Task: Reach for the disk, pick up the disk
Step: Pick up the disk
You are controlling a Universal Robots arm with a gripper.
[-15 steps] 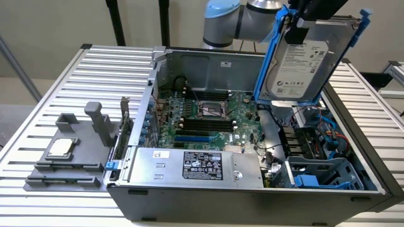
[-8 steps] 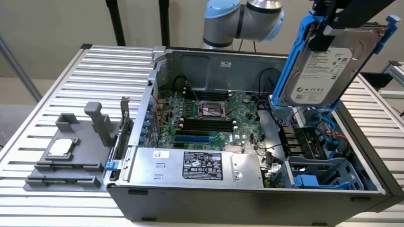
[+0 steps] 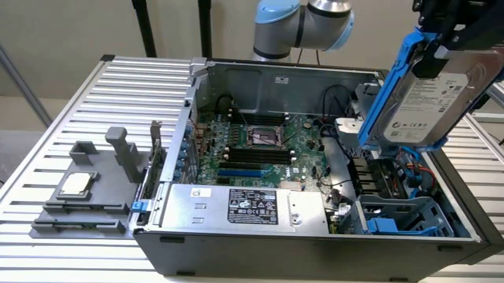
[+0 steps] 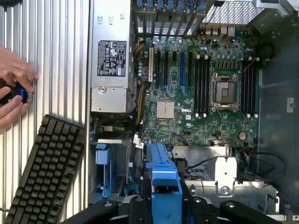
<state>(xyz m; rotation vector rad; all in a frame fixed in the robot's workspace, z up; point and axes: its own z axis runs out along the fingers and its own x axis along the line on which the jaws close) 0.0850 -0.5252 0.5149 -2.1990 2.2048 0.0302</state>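
The disk [image 3: 429, 97], a silver-grey hard drive with a white printed label in a blue plastic frame, hangs tilted in the air above the open computer case, on the exterior view's right. My gripper [image 3: 445, 44] is shut on its upper end and carries it clear of the drive bay [image 3: 393, 221]. In the wrist view the disk's blue frame [image 4: 162, 177] sits edge-on between my gripper's [image 4: 163, 207] dark fingers [image 4: 140, 207], with the motherboard spread out beyond it.
The open case [image 3: 299, 253] holds a motherboard [image 3: 260, 147], a silver power supply [image 3: 244, 206] and cables near the bay. A grey fixture with a small square chip [image 3: 77, 184] stands on the exterior view's left. A keyboard [image 4: 42, 172] and a person's hands [image 4: 14, 93] are beside the case.
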